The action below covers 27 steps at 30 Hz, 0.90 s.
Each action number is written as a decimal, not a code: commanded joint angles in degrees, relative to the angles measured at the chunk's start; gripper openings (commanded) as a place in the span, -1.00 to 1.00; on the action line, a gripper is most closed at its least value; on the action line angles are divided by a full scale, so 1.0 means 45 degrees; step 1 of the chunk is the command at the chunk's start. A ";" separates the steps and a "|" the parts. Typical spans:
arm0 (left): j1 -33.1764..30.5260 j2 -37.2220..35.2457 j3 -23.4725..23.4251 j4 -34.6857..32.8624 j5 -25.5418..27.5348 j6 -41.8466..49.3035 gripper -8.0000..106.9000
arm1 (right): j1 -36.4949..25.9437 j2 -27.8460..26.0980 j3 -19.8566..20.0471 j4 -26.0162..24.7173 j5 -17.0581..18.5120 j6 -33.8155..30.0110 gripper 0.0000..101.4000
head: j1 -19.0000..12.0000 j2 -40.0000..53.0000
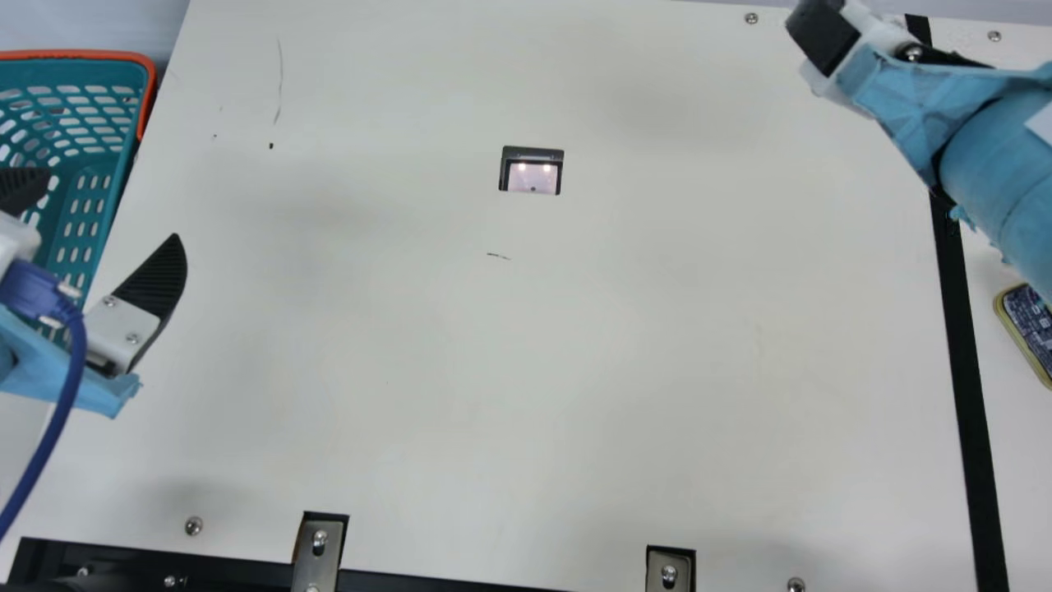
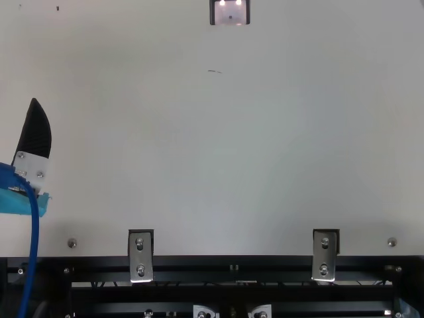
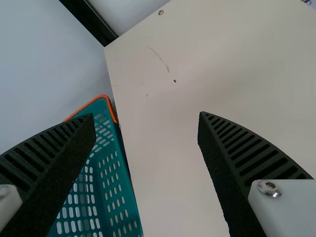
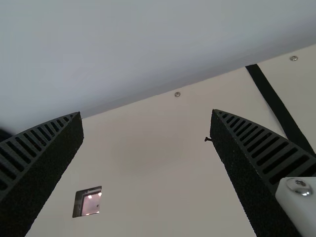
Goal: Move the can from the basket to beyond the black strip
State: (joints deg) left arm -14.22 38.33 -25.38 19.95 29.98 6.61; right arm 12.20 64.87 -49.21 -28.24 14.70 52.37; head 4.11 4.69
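- Main view: what you most likely see as the can [image 1: 1027,325] lies on the tabletop [image 1: 575,370] beyond the black strip [image 1: 962,329], across from the basket [image 1: 86,214], whose teal mesh side stands at the far left.
- By that reading, your transfer is done: the can is out of the basket, past the strip and apart from it, with no carrying or placing left. What remains for you is probably no more than drawing the arms clear.
- Only part of the can shows, cut off by the right edge, beside the blue covering [image 1: 994,177] of your right arm. It wears a gold-yellow border with one rounded corner around a dark blue face crowded with pale print. You cannot tell its full shape, or whether it rests on its side.
- Your left gripper [image 3: 146,115], near the basket, has its jaws spread wide with nothing between them.
- Your right gripper [image 4: 147,112], over the far part of the tabletop, likewise holds its jaws well apart, pinching nothing.
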 commanded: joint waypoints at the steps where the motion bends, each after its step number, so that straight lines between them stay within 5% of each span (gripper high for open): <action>1: 0.0000 0.0000 0.0000 0.0000 0.0000 0.0000 0.71 | -0.0026 -0.0427 0.0294 0.0354 -0.0386 -0.0704 1.00 | -0.0117 0.0073; 11: 0.0000 0.0000 0.0000 0.0000 0.0000 0.0000 0.71 | -0.0151 -0.2825 0.1872 0.2172 -0.0818 -0.3236 1.00 | -0.0117 0.0073; 27: -0.0060 0.0005 0.0004 0.0078 0.0001 -0.0115 0.71 | -0.0948 -0.7407 0.4291 0.4561 0.0504 -0.6313 1.00 | -0.0117 0.0073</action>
State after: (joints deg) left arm -14.50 38.33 -25.38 20.31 29.98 6.32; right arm 8.09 34.13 -30.59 -8.42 16.45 24.73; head 4.11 4.69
